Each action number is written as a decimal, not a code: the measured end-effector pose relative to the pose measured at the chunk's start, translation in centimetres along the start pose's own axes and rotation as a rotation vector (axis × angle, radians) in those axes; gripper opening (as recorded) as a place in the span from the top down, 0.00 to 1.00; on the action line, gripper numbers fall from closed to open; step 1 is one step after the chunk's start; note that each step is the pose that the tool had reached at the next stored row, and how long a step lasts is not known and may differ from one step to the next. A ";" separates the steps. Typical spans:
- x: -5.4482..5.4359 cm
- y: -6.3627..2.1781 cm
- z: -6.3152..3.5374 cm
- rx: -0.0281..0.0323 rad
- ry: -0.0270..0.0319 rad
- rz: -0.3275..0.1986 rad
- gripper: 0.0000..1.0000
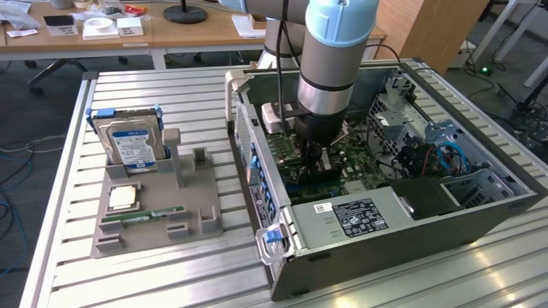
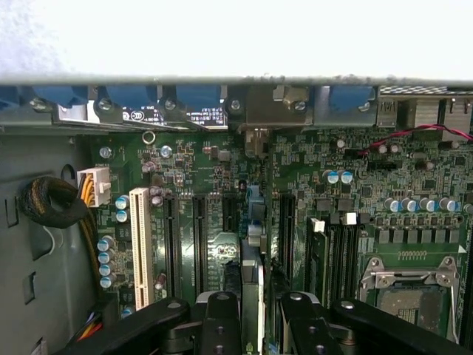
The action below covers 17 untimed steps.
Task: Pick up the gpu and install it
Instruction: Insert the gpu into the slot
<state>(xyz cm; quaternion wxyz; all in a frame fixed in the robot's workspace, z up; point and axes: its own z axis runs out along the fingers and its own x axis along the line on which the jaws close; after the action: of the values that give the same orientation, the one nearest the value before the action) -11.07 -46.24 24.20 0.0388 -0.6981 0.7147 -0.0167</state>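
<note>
Inside the open computer case [image 1: 479,212], gripper [image 2: 255,314] pinches what looks like the gpu [image 2: 251,274] edge-on, needing square seating into the twelve-o'clock slot [image 2: 253,203].

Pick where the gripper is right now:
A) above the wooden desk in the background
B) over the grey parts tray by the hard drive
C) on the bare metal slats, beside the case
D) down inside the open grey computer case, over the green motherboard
D. In the exterior view the black gripper reaches down into the open grey computer case, and the wrist view shows the green motherboard with its slots just beyond it, a thin dark card edge-on between its fingers.
</note>
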 end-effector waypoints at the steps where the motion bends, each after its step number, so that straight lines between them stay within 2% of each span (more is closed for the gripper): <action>1: 0.0 0.00 0.00 0.0000 0.0000 0.000 0.74; 17: 0.0 0.00 -0.01 -0.0001 0.0002 0.000 0.74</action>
<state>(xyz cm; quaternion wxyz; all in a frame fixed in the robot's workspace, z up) -11.07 -46.24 24.21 0.0387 -0.6981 0.7147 -0.0168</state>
